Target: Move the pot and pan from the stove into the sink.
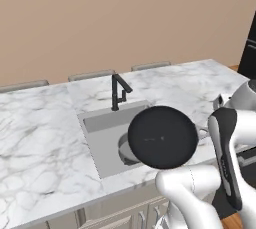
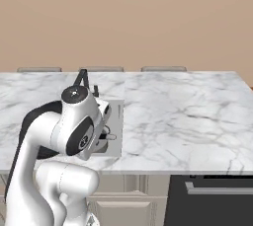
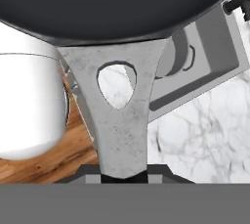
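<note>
The round, shallow black frying pan (image 1: 162, 137) hangs in the air over the front right part of the rectangular grey steel sink (image 1: 100, 128), sunk in the white marble counter (image 1: 40, 148). The gripper (image 3: 124, 175) is clenched on the pan's grey handle (image 3: 119, 115). The round grey metal pot (image 1: 126, 150) sits in the basin, below the pan.

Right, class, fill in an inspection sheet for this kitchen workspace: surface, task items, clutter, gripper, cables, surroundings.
Surface: white marble counter around a grey sink with a black faucet.
Task items: black pan held above the sink by its grey handle; grey pot already in the basin, partly hidden by the pan.
Clutter: nothing seen.
Gripper: gripper shut on the handle.
Cables: nothing seen.
Surroundings: tan wall, wooden floor, chair backs behind the counter.
</note>
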Motion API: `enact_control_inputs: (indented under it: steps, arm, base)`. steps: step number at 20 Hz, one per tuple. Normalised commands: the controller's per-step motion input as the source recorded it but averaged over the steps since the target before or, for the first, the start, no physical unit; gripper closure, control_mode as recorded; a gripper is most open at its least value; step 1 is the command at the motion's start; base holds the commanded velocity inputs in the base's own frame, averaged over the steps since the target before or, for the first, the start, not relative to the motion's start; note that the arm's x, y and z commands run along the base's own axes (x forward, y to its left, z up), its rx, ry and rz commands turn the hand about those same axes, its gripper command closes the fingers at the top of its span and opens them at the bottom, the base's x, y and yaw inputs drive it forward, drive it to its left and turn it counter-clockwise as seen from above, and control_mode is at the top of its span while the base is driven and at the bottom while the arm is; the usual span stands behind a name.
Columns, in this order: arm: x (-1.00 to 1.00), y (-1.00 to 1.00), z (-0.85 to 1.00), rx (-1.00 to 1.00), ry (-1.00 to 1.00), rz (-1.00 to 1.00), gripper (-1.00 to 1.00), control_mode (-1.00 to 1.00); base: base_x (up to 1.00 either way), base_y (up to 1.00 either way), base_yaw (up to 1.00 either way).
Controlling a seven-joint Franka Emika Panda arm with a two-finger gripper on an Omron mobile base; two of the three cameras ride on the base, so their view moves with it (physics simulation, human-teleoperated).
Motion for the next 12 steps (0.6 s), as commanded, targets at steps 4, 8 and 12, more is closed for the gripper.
enact_control_inputs:
  steps: [4, 8, 12]
  arm:
    - [0.23, 0.00, -0.17, 0.00, 0.04, -0.07, 1.00, -1.00]
    - [0.26, 0.00, -0.16, 0.01, 0.04, -0.11, 1.00, -1.00]
    - [0.33, 0.00, -0.23, 0.00, 0.10, -0.12, 1.00, -1.00]
  base:
    - [0.00, 0.00, 0.00]
    - [0.00, 0.00, 0.00]
    - [0.00, 0.00, 0.00]
